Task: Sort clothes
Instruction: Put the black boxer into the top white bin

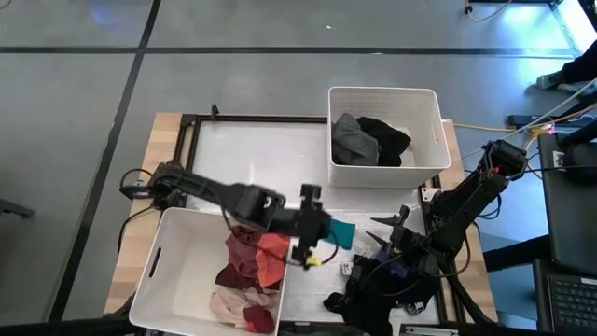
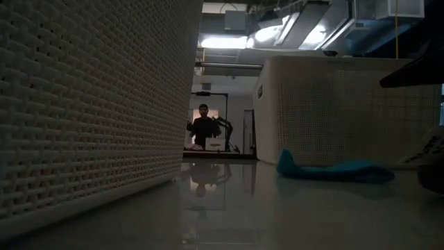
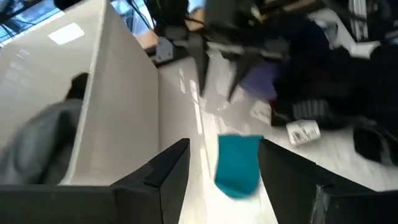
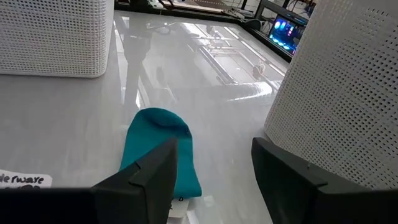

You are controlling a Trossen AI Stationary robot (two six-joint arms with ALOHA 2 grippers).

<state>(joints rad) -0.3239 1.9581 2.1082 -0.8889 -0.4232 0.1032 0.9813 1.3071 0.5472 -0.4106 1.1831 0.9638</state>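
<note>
At the near edge of your table, around six o'clock in the high view, the dark heap of clothes (image 1: 382, 285) is lying, black pieces with a purple one (image 1: 396, 271) among them, and your right gripper (image 1: 396, 229) is hanging at its twelve o'clock rim with its fingers spread wide and holding nothing. Just beside it, at about nine o'clock from that gripper, the teal garment (image 1: 340, 231) is lying flat on the white tabletop (image 1: 252, 159), and your left gripper (image 1: 311, 224) is hovering over the teal piece's nine o'clock edge, its fingers likewise parted wide and empty; the left wrist view is showing the teal cloth framed between them. At eight o'clock on the table, the near bin (image 1: 177, 271) is holding red, maroon and pink garments (image 1: 252, 271), bunched toward its three o'clock side. Farther off, at one o'clock, the far bin (image 1: 384, 101) is holding a grey piece (image 1: 353, 140) and a black one (image 1: 384, 135) side by side. Beyond the table, a person (image 2: 202, 125) is standing in the room.
</note>
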